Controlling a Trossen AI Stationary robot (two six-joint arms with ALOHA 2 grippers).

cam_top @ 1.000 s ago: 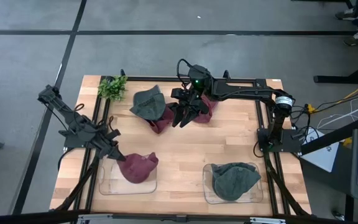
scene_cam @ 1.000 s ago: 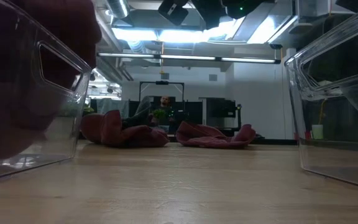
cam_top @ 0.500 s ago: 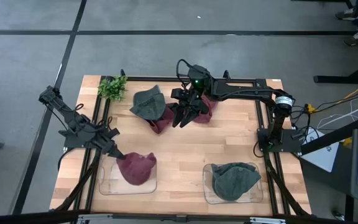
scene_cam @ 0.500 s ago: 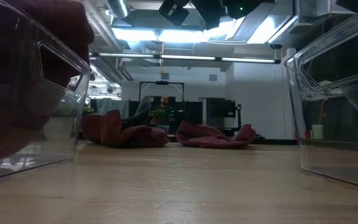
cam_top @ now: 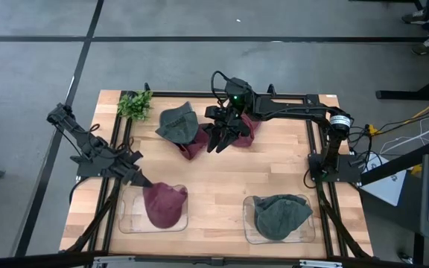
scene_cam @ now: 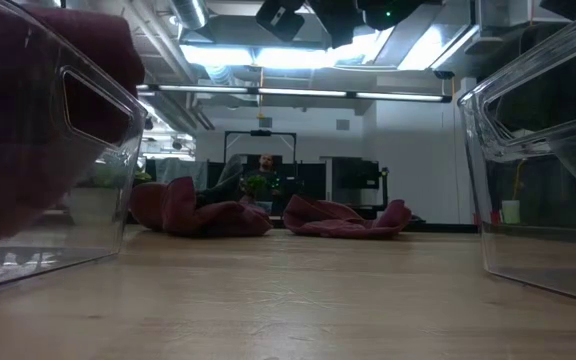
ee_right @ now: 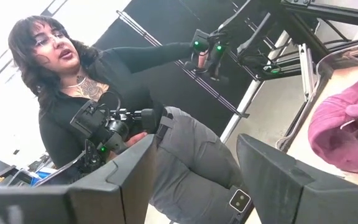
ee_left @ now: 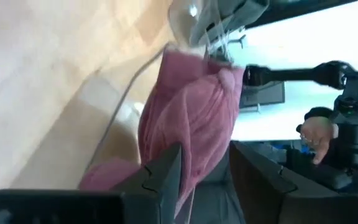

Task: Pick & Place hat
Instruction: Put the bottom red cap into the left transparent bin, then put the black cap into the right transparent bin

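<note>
Left gripper (cam_top: 141, 181): still at the maroon hat's edge, fingers parted from the closed grip seen earlier | Maroon hat (cam_top: 164, 203): released, settled lower and squarely inside the left clear bin (cam_top: 125, 221), no longer spilling over its inner wall

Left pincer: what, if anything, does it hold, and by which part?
Nothing: the left pincer stands open at the maroon hat's edge, the hat lying in the clear bin.
</note>
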